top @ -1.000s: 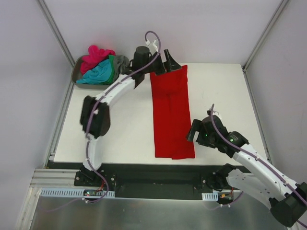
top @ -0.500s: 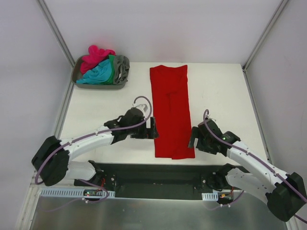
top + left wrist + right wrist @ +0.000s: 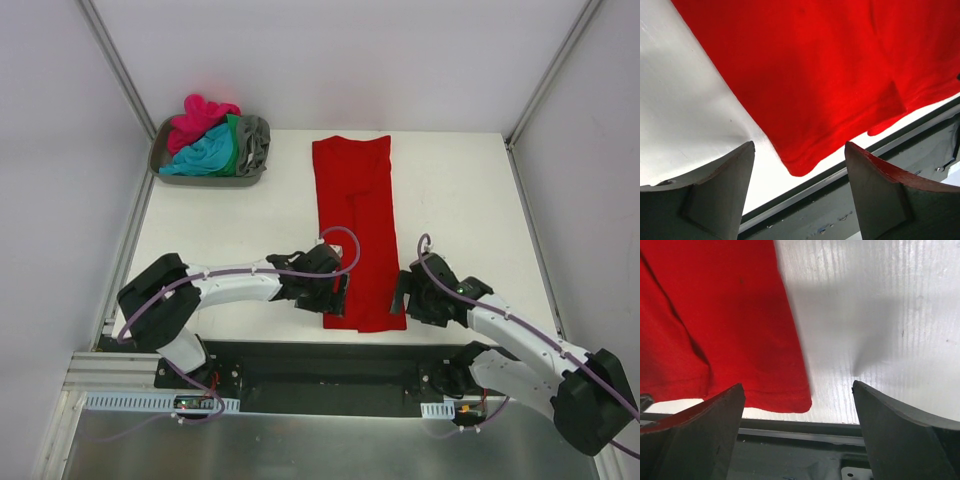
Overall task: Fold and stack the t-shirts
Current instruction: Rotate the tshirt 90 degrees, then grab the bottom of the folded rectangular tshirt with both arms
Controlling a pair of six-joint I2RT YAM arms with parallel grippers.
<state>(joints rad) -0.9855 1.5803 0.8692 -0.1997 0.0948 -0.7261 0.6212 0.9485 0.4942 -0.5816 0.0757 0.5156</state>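
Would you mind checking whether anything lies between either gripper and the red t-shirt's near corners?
Nothing visible does: the left gripper and right gripper, both open, sit right at the near corners of the red t-shirt.

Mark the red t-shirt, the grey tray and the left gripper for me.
red t-shirt (image 3: 352, 200): top external view, middle of the folded cloth.
grey tray (image 3: 212, 181): top external view, near wall.
left gripper (image 3: 797, 146): left wrist view, midway between its open fingers.

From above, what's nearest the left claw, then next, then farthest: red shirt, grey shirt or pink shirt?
1. Bright red cloth t-shirt, beside the left claw.
2. Grey cloth t-shirt, right end of the grey plastic tray.
3. Magenta-pink cloth t-shirt, tray's far left.
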